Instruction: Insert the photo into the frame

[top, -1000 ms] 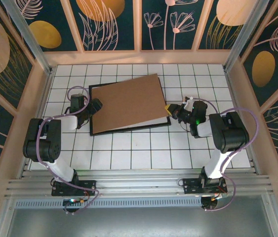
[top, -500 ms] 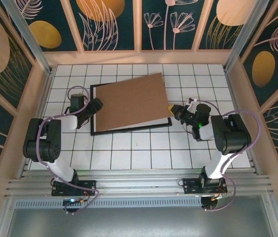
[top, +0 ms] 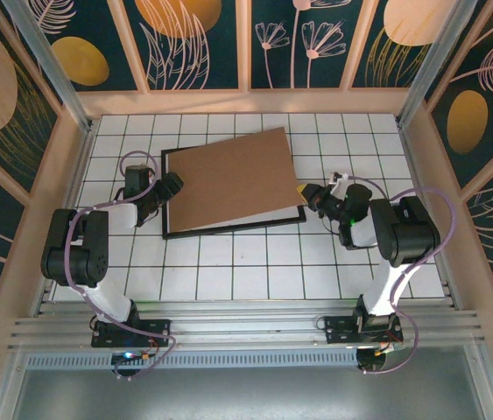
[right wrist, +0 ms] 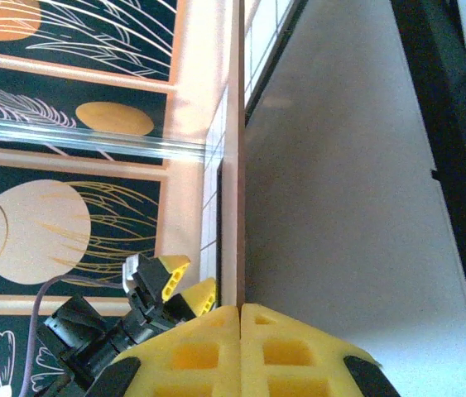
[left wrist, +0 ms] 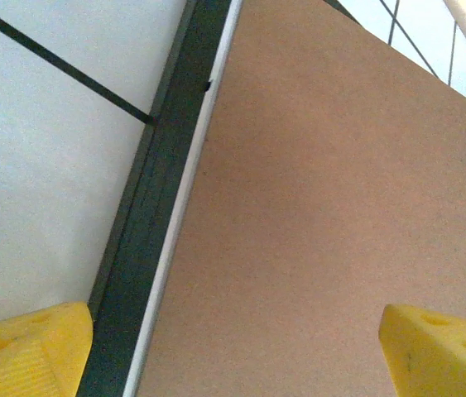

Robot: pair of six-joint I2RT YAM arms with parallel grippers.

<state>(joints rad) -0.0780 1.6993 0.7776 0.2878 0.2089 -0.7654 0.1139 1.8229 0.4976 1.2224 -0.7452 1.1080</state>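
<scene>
Top external, black frame (top: 164, 197), board (top: 233, 179) apparently atop

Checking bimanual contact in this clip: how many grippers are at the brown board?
2: the left gripper, open, at the left edge of the backing board; the right gripper, shut on its right corner.

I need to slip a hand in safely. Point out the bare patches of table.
Widest bare patch: the tiled table between the frame's near rim and the arm bases. Another lies at the far right corner, beyond the right claw. Crowded: both short ends of the frame, where the left claw straddles the backing board's edge and the right claw pinches it.
</scene>
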